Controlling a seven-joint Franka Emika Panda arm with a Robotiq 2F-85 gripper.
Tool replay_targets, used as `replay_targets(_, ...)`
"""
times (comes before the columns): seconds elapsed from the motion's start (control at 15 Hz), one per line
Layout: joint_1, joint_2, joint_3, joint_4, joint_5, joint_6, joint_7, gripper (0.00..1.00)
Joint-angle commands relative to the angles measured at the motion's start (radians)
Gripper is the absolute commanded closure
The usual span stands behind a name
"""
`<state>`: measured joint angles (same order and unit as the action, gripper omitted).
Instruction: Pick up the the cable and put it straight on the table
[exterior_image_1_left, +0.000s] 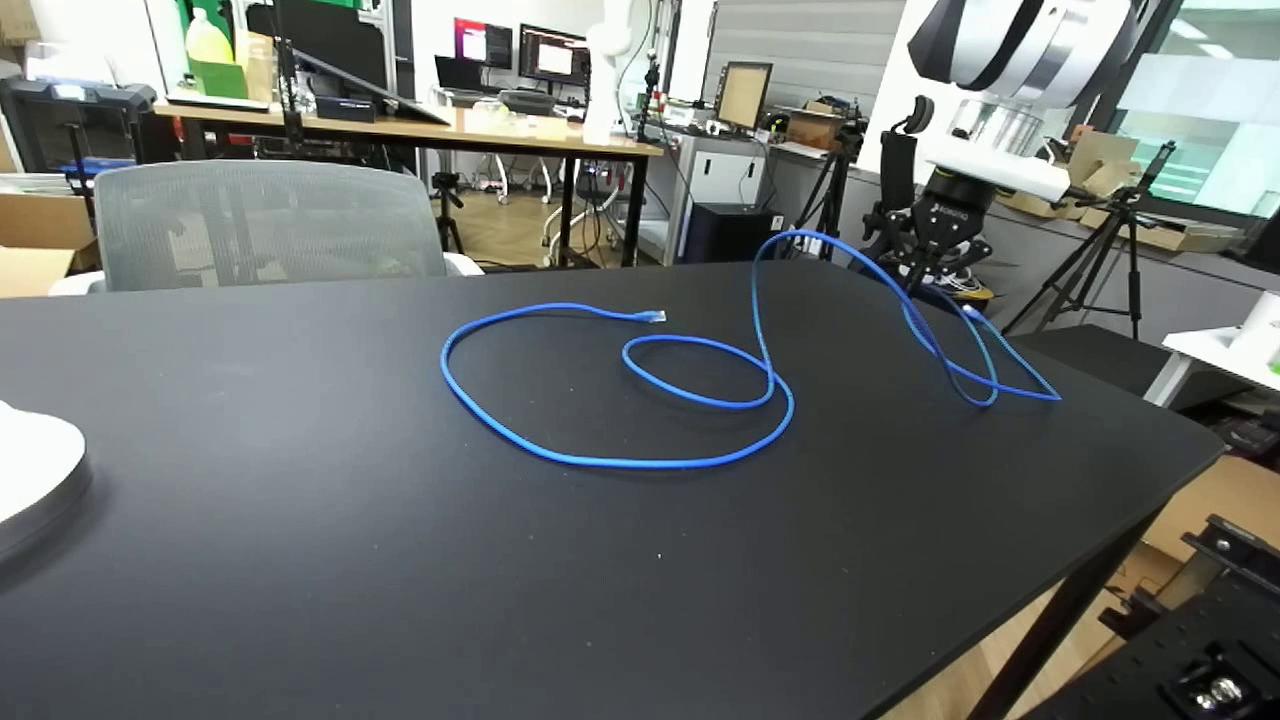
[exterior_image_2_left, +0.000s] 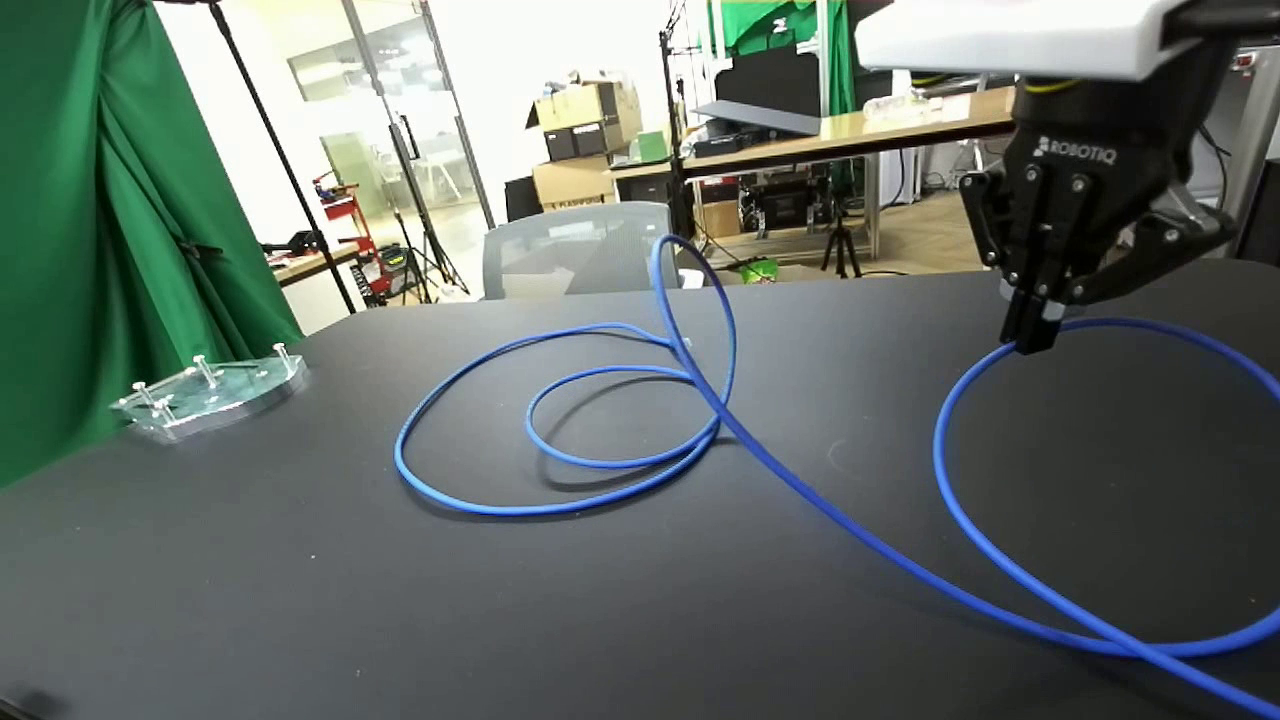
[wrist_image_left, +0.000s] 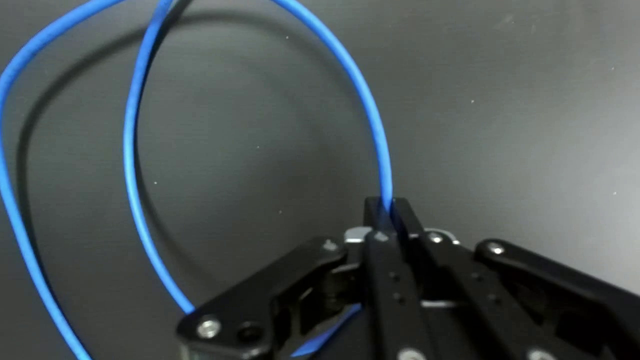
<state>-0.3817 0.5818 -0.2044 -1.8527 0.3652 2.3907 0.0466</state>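
Note:
The blue cable lies in loose curves on the black table. Its clear plug rests near the far side. A stretch of the cable arches up off the table, also seen in an exterior view. My gripper is shut on the cable near the right side and holds it a little above the table; it also shows in an exterior view. In the wrist view the cable enters between the fingertips, and two more strands curve at the left. The cable's other end is unclear.
A white rounded object stands at the table's left edge in an exterior view. A clear plate with upright screws lies at the left in an exterior view. A grey mesh chair stands behind the table.

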Motion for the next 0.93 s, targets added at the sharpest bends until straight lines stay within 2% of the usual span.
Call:
replay_targets(0.0, -0.035, 0.046, 0.008, 0.060, 0.044, -0.004, 0.055, 0.98)
replay_targets(0.07, -0.039, 0.054, 0.010, 0.068, 0.051, -0.007, 0.058, 0.69)
replay_targets(0.13, -0.043, 0.059, 0.012, 0.076, 0.055, -0.010, 0.057, 0.68)
replay_targets(0.4, -0.038, 0.043, 0.027, 0.077, 0.058, -0.015, 0.037, 0.41)
replay_targets(0.73, 0.009, -0.022, 0.054, 0.069, 0.016, -0.033, 0.005, 0.08)
replay_targets(0.87, 0.043, -0.048, 0.066, 0.074, -0.021, -0.068, -0.013, 0.00)
